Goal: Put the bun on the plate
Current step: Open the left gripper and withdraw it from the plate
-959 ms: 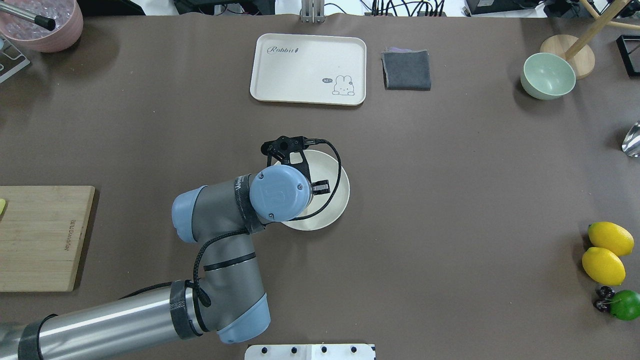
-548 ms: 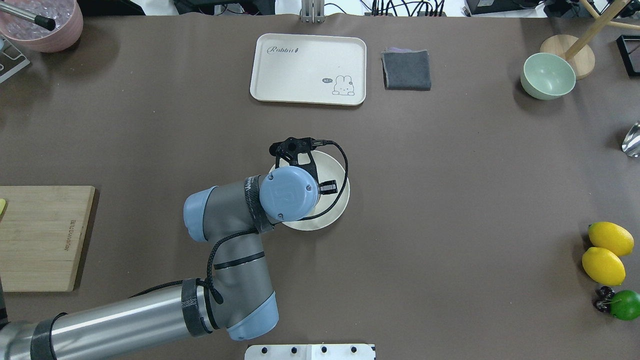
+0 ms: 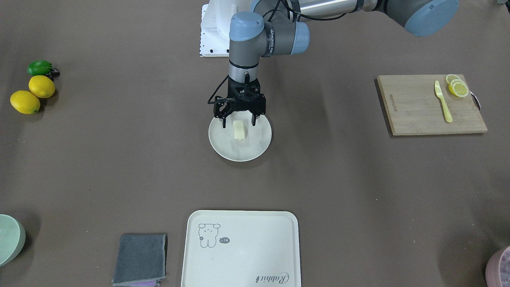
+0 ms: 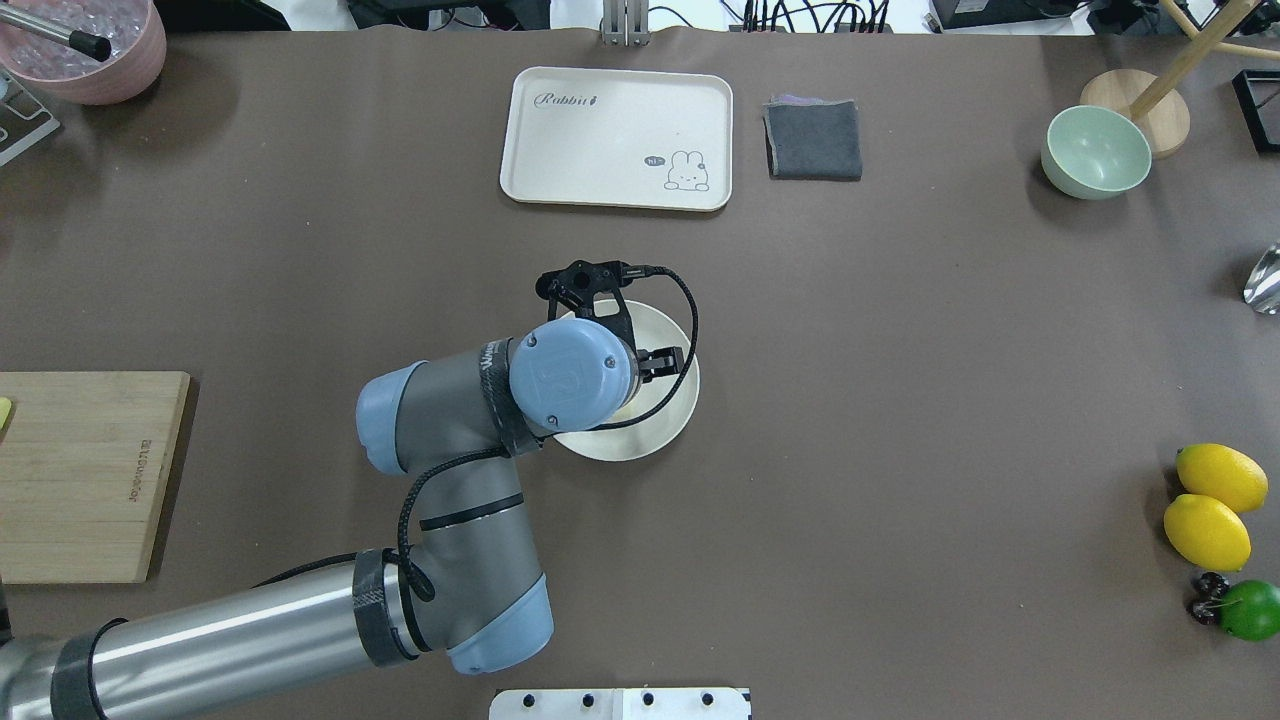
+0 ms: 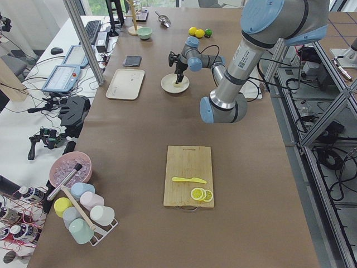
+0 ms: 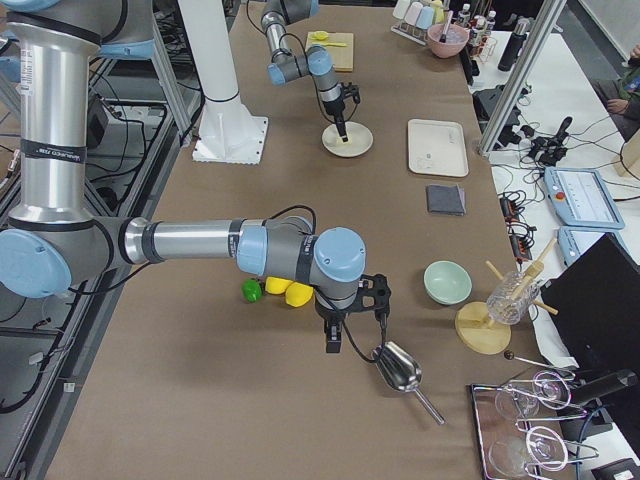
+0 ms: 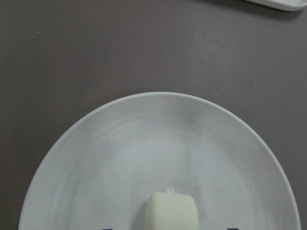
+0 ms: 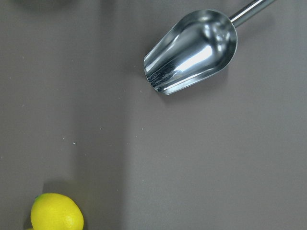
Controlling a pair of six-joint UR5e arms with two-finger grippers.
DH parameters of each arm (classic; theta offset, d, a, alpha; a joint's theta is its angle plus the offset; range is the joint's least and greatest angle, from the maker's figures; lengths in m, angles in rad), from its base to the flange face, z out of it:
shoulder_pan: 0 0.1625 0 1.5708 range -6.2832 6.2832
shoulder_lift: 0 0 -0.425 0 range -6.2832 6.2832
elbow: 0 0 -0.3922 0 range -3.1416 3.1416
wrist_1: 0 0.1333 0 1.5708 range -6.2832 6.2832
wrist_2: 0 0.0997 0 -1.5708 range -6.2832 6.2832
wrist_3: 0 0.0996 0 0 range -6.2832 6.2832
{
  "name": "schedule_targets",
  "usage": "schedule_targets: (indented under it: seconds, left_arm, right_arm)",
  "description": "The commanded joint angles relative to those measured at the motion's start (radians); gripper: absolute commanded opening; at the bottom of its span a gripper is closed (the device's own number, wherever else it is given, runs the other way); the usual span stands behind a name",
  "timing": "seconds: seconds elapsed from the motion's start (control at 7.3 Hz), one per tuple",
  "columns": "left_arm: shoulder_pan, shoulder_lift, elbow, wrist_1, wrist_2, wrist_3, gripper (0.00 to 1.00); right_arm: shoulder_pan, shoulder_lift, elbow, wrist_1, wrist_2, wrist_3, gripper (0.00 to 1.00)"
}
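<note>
Small, pale cream, blocky soft bun [image 3: 238, 130] lies on the round cream-white shallow plate [image 3: 223, 149] at mid-table, slightly toward the robot's side of the plate's centre. Left gripper [image 3: 239, 120] hangs at a tilt over it. Its jaws are spread wider than the bun, one black finger on each side, neither touching; nothing is held. In the left wrist view the bun sits at the bottom edge, flat on the plate. In the overhead view the blue-capped wrist hides the bun.

Right gripper [image 6: 333, 345] is low over the brown table, beside a shiny metal scoop [image 6: 400, 368]; it is open.

Rectangular cream tray with a small drawing [image 3: 239, 249] lies well apart from the plate, with a folded grey cloth [image 3: 139, 259] beside it.
</note>
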Motion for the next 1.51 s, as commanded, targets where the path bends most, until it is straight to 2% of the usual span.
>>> schedule_targets:
  seconds: [0.0, 0.14, 0.27, 0.41, 0.55, 0.82, 0.96, 1.1, 1.23, 1.37]
  left_arm:
    - [-0.118, 0.096, -0.211, 0.116, -0.087, 0.153, 0.98]
    - [-0.161, 0.171, -0.265, 0.114, -0.116, 0.241, 0.98]
    - [-0.198, 0.201, -0.260, 0.082, -0.106, 0.292, 0.98]
    - [-0.302, 0.253, -0.266, 0.059, -0.123, 0.433, 0.98]
    - [-0.394, 0.310, -0.267, 0.057, -0.208, 0.541, 0.98]
    - [-0.577, 0.396, -0.260, 0.055, -0.352, 0.625, 0.98]
    - [-0.722, 0.445, -0.249, 0.064, -0.493, 0.766, 0.98]
    - [-0.871, 0.471, -0.199, 0.078, -0.675, 0.947, 0.98]
    - [-0.953, 0.482, -0.148, 0.147, -0.698, 1.063, 0.98]
    - [-1.049, 0.520, -0.097, 0.159, -0.707, 1.248, 0.98]
  right_arm:
    - [0.000, 0.003, -0.001, -0.002, 0.019, 0.000, 1.00]
    - [0.000, 0.002, 0.000, -0.002, 0.025, 0.000, 1.00]
    - [0.000, 0.002, 0.000, 0.000, 0.023, 0.000, 1.00]
    - [0.000, 0.003, 0.000, 0.000, 0.022, 0.002, 1.00]
    - [0.000, 0.005, 0.002, 0.000, 0.022, 0.002, 1.00]
    - [0.000, 0.008, 0.002, 0.000, 0.023, 0.002, 1.00]
    - [0.000, 0.008, 0.000, 0.000, 0.025, 0.000, 1.00]
    - [0.000, 0.005, -0.001, -0.002, 0.025, 0.000, 1.00]
    - [0.000, -0.001, -0.001, -0.002, 0.025, 0.000, 1.00]
    - [0.000, -0.003, -0.005, -0.009, 0.023, 0.000, 1.00]
